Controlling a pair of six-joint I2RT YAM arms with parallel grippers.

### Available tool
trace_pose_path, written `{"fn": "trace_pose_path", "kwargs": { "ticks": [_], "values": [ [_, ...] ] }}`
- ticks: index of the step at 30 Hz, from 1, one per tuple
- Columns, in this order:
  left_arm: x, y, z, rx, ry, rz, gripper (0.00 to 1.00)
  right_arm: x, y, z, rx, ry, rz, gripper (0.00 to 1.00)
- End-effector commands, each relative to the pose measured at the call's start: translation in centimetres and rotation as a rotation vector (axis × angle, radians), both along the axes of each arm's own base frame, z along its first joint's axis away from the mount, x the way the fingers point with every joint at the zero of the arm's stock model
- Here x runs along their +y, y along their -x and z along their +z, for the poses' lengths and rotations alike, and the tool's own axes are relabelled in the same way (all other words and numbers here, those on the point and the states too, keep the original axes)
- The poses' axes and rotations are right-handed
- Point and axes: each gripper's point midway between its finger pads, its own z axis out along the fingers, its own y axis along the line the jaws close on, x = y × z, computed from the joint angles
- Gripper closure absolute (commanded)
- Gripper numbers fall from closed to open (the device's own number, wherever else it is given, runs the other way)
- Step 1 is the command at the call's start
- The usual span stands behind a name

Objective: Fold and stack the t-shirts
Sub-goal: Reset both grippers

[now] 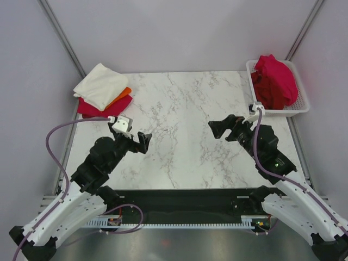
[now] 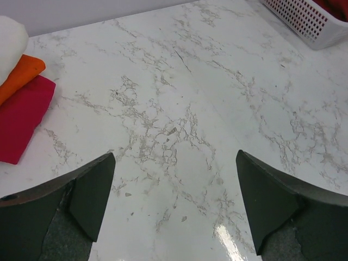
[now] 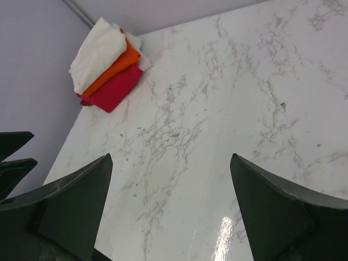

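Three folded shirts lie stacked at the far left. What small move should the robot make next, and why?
Probably swing the right pincer toward the basket: crumpled red shirts lie there unfolded, and this pincer is the nearer one, open and empty.

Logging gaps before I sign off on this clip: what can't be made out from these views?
- Crimson heap in the basket, top view: folds hide each other, so the shirt count is unclear.
- Top view: the cream-white shirt covers most of the orange shirt and red shirt under it.
- Left wrist view: the left edge cuts off those three shirts; the top right corner cuts the basket.
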Motion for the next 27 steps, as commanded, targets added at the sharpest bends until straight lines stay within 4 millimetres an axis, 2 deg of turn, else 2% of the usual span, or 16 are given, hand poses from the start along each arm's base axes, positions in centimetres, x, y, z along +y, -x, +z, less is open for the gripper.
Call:
{"fn": "trace_pose_path", "kwargs": {
  "ticks": [1, 2, 4, 9, 12, 14, 15, 17, 18, 19, 21, 22, 23, 24, 25, 27],
  "values": [
    [-0.7, -1.4, 3.9, -0.108, 0.021, 0.003, 0.0, -2.8, -0.7, 1.9, -0.035, 0.075, -0.135, 0.02],
    [1.6, -3.4, 9.2, -0.269, 0.132, 0.191, 0.0, -3.1, -0.8, 2.2, -0.041, 0.07, -0.154, 0.02],
    [2.0, -5.2, 10.3, -0.284, 0.068, 0.263, 0.0, -3.2, -1.0, 3.4, -0.058, 0.05, -0.172, 0.02],
    [2.0, -7.6, 10.8, -0.242, -0.019, 0.35, 0.0, -2.8, -1.4, 5.4, -0.08, 0.041, -0.163, 0.02],
    [-0.5, -7.3, 9.7, -0.156, 0.051, 0.243, 0.0, -3.7, -0.7, 8.0, -0.171, -0.05, -0.194, 0.02],
    [-2.5, -5.7, 9.5, -0.15, 0.098, 0.091, 0.0, -4.6, -0.1, 8.8, -0.224, -0.119, -0.223, 0.02],
    [-3.5, -4.8, 9.7, -0.179, 0.077, 0.0, 0.0, -5.1, 0.8, 10.9, -0.31, -0.191, -0.224, 0.02],
    [-4.3, -1.7, 11.9, -0.342, 0.063, -0.17, 0.0, -4.8, 1.1, 9.9, -0.343, -0.164, -0.196, 0.02],
    [-4.0, -1.3, 9.6, -0.31, 0.062, -0.166, 0.0, -4.8, 1.1, 10.0, -0.351, -0.163, -0.192, 0.02],
    [-3.7, -1.0, 9.1, -0.311, 0.063, -0.165, 0.0, -4.5, 1.0, 9.8, -0.344, -0.151, -0.181, 0.02],
    [-4.0, -1.4, 8.3, -0.288, 0.047, -0.166, 0.0, -3.8, 0.1, 8.6, -0.283, -0.105, -0.17, 0.02],
    [-1.7, -3.2, 9.6, -0.224, 0.125, 0.025, 0.0, -3.6, -0.1, 9.7, -0.277, -0.112, -0.172, 0.02],
    [-2.4, -5.0, 7.4, -0.118, 0.063, 0.067, 0.0, -3.8, -0.6, 10.0, -0.258, -0.128, -0.199, 0.02],
    [-2.6, -5.1, 6.5, -0.051, 0.027, 0.065, 0.0, -3.5, -1.2, 9.6, -0.206, -0.092, -0.204, 0.02],
    [-3.2, -5.4, 8.8, -0.062, 0.067, 0.059, 0.0, -3.4, -1.3, 9.8, -0.196, -0.081, -0.202, 0.02],
    [-4.7, -5.1, 10.0, -0.042, 0.127, -0.001, 0.0, -3.4, -1.2, 10.6, -0.197, -0.089, -0.198, 0.02]
  ]
}}
